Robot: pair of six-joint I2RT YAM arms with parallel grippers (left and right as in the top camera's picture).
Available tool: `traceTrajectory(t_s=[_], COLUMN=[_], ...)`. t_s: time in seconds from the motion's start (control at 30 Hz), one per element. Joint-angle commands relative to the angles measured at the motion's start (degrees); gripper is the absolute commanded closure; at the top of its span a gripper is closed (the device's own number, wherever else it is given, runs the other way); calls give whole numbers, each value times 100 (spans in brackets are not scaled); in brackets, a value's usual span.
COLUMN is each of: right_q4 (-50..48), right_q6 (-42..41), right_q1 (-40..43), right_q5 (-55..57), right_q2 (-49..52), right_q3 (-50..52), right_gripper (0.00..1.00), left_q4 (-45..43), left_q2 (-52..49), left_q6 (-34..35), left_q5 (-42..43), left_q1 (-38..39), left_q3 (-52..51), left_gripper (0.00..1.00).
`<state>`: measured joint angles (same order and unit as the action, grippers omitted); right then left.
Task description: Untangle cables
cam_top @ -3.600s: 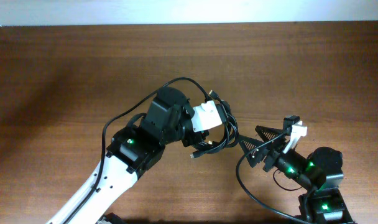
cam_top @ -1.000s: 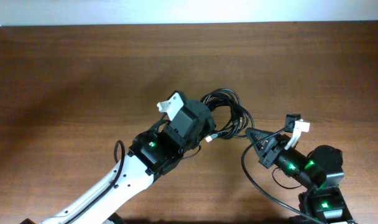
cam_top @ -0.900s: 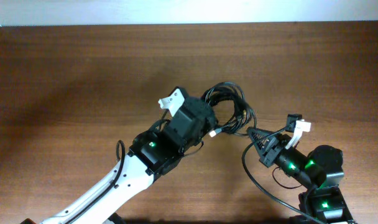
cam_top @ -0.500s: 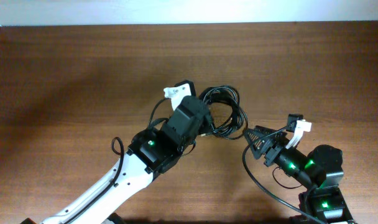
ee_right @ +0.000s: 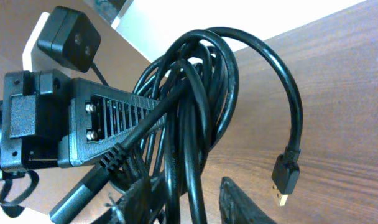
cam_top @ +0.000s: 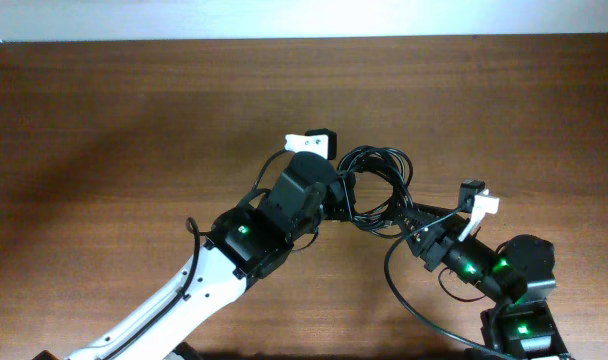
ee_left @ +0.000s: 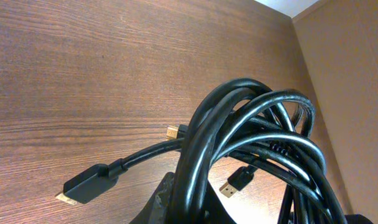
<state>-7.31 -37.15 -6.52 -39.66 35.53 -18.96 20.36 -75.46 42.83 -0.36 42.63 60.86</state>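
Note:
A knot of black cables (cam_top: pixel 379 180) hangs in loops just right of the table's middle. My left gripper (cam_top: pixel 336 195) is shut on one thick strand of it, which runs up between the fingers (ee_left: pixel 176 202) in the left wrist view. Under the loops (ee_left: pixel 257 130) dangle a flat black plug (ee_left: pixel 86 185) and a USB plug (ee_left: pixel 239 180). My right gripper (cam_top: pixel 416 222) reaches into the bundle from the right. Its jaws (ee_right: pixel 189 202) stand apart with two strands (ee_right: pixel 189 93) running between them, and a gap shows beside the right finger (ee_right: pixel 242 202). Another USB plug (ee_right: pixel 283 180) hangs free to the right.
The brown wooden table (cam_top: pixel 134 120) stretches to the left and to the back. A white wall strip (cam_top: pixel 284 18) runs along its far edge. The left arm's gripper body (ee_right: pixel 96 130) and its camera (ee_right: pixel 68 37) sit close in front of my right wrist.
The left gripper has turned the bundle toward the right gripper. The right gripper was wide open and is now closing, and strands now pass between its jaws.

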Motion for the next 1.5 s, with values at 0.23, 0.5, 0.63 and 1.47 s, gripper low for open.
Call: traceTrajectory(t_s=[0.23,0.5,0.63,1.47], right_q4=[-22,116,522,295], right_q6=[46,-404,-763,-203], right_q1=[17,17,17,17], right_q5=[-85,155,586,170], right_q2=[-28,-28,-28,-28], right_q3=[-72,-72,-72,-72], right_gripper=[96,96,96,73], left_q4=[-98,334,334,-511], left_q2=[57,57,59,210], left_q6=[1005,3676,4660,-1447], left_q5=[-431,-1759,-1746,1064], left_q1=[-2,-37,-199,-280], left_q3=[90,90,90,90], left_gripper=[100,100,100,100])
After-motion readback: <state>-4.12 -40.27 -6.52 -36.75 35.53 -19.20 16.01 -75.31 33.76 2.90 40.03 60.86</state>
